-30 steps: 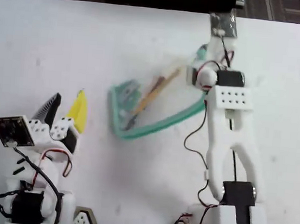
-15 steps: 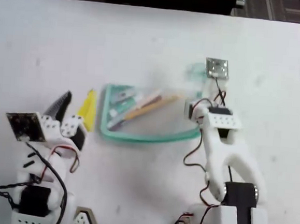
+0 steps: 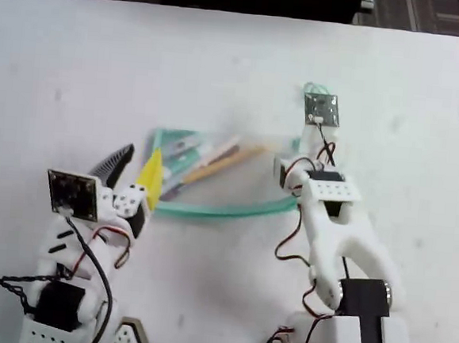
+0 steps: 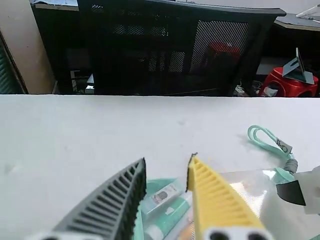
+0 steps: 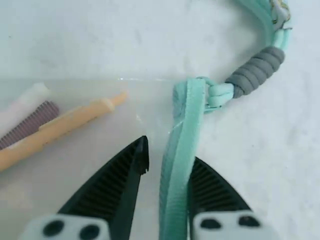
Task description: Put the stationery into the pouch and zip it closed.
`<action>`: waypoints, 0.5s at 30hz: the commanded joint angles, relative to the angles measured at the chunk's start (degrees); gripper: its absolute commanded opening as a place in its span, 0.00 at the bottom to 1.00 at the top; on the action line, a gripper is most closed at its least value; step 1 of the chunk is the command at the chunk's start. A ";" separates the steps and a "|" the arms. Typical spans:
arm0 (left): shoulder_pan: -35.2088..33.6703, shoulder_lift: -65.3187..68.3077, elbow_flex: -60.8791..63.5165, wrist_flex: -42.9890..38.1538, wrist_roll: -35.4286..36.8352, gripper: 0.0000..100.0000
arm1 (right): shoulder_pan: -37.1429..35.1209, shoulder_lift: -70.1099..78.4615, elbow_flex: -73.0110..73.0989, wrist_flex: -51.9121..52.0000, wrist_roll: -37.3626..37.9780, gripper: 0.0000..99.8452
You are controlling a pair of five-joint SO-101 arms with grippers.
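The clear pouch (image 3: 236, 189) holds pen-like stationery (image 3: 206, 163). The right hand (image 5: 170, 160) pinches its teal zipper edge (image 5: 181, 130); the left hand (image 4: 167, 161) is half open over the opposite end.

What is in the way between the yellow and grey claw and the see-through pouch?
Nothing visible. The left gripper is open right at the end of the pouch, and the pens are already inside it.
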 commanded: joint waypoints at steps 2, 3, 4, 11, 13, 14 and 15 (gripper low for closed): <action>0.57 -0.31 -0.62 -1.23 -0.62 0.11 | -1.80 -1.27 0.09 3.30 0.97 0.38; 0.57 -0.31 -0.62 -1.23 -0.62 0.10 | -1.80 -1.27 0.09 3.47 0.97 0.44; 0.57 -0.31 -0.53 -1.23 -0.62 0.09 | -1.80 -1.27 0.09 3.47 0.97 0.48; -1.63 -0.31 -0.53 -1.58 -3.96 0.02 | -1.27 -1.27 0.09 3.47 0.97 0.46; -1.45 -0.31 -0.44 -1.58 -4.13 0.02 | -1.27 -1.27 0.18 3.47 0.97 0.44; -1.45 -0.31 -0.35 -1.58 -4.13 0.02 | -1.27 -1.27 0.18 3.47 0.97 0.43; -1.45 -0.31 -0.35 -1.58 -4.22 0.02 | -1.27 -1.27 0.18 3.47 0.97 0.42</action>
